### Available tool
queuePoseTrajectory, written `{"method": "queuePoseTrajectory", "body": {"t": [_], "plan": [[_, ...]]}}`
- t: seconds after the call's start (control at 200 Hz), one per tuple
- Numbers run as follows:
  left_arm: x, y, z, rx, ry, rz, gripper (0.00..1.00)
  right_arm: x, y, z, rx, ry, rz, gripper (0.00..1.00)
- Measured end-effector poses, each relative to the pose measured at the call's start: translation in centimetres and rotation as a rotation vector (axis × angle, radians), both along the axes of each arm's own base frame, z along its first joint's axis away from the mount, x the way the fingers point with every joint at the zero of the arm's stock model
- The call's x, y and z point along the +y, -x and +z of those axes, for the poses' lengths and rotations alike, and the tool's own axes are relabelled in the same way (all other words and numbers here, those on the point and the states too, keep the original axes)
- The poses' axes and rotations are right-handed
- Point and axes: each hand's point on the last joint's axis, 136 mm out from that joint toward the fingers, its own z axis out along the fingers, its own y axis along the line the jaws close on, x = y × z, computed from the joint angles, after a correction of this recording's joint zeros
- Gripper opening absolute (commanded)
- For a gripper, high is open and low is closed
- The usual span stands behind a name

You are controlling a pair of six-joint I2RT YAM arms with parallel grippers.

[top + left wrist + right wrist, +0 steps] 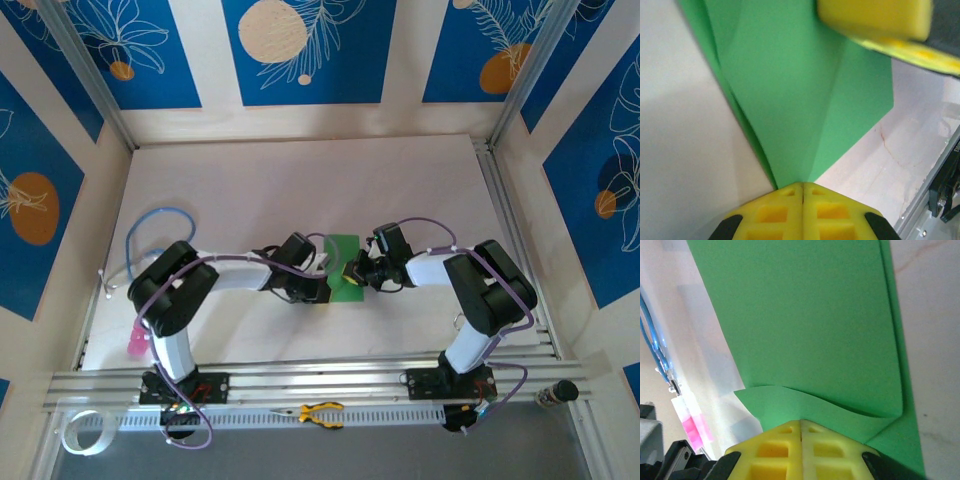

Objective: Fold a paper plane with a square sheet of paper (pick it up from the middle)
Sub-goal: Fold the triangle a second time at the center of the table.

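Left hand (pixel 322 288), right hand (pixel 352 272) — on green paper (pixel 343 247).

Two grippers are counted, the left gripper (pixel 325 288) and the right gripper (pixel 352 272), with one green sheet of paper (pixel 343 258) between them, one pliers (pixel 320 412), one pink object (pixel 136 343) and one blue cable (pixel 160 222).

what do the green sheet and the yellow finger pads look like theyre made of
The green sheet looks like thin paper, matte and plain: it holds sharp creases, and one flap curls softly in the right wrist view. The yellow finger pads are likely moulded plastic or firm rubber, smooth, with square recesses; the look leaves open which.
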Motion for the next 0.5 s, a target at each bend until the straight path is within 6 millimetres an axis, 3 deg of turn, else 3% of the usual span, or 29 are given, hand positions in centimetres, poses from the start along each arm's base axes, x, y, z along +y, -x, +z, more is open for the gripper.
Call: {"method": "queuePoseTrajectory", "body": {"t": [0.1, 0.235, 0.37, 0.5], "plan": [[0.2, 0.4, 0.4, 0.015, -0.003, -0.003, 0.04, 0.0, 0.0, 0.0, 0.0, -0.002, 0.002, 0.0], [0.1, 0.2, 2.4, -0.017, 0.023, -0.001, 0.05, 0.0, 0.0, 0.0, 0.002, -0.004, 0.005, 0.0], [-0.7, -1.5, 4.5, -0.075, 0.062, 0.021, 0.05, 0.0, 0.0, 0.0, 0.003, -0.006, 0.004, 0.0], [-1.6, -3.0, 5.1, -0.089, 0.087, 0.044, 0.04, 0.0, 0.0, 0.0, 0.003, -0.007, 0.005, 0.0]]}}
